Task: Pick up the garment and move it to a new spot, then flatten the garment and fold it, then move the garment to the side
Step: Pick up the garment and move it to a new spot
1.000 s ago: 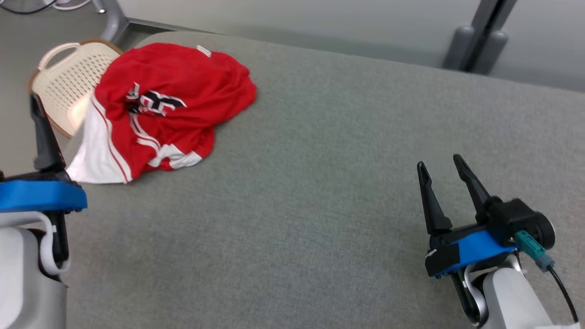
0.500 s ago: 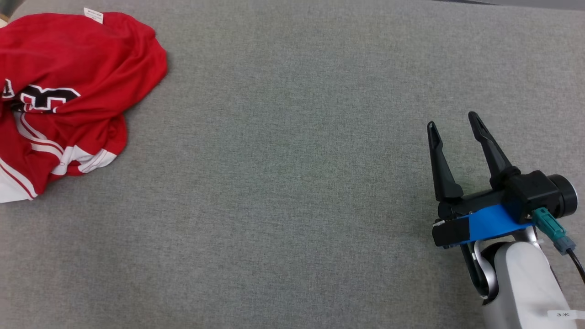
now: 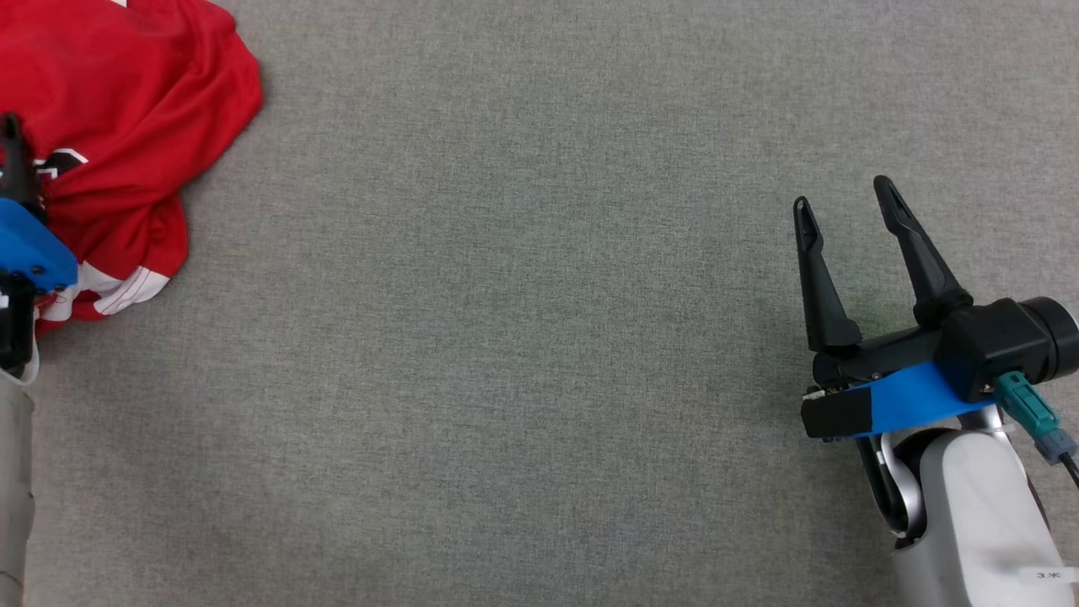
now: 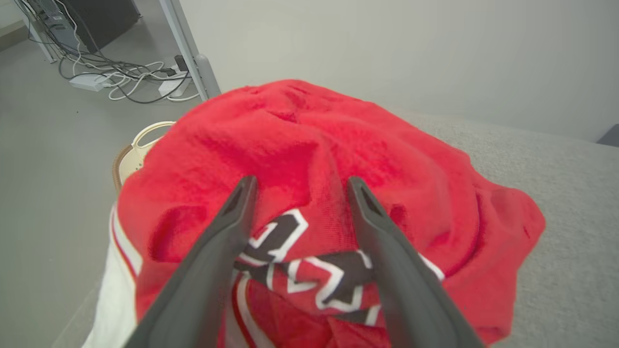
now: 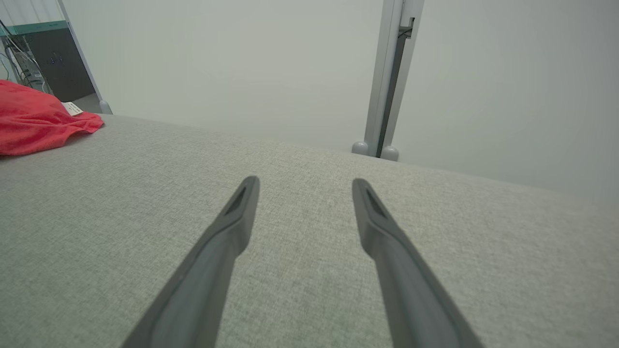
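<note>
The red garment [image 3: 126,101] is lying bunched up at the far left of the grey surface [image 3: 523,354], and the left gripper [image 4: 302,183] is hovering right at it, fingers spread wide and gripping nothing (clearly the nearer arm). The right gripper [image 3: 843,192] is sitting well apart on the right, also wide open and empty.

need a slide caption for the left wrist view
Open left gripper poised over the crumpled red jersey on the grey fabric surface.
</note>
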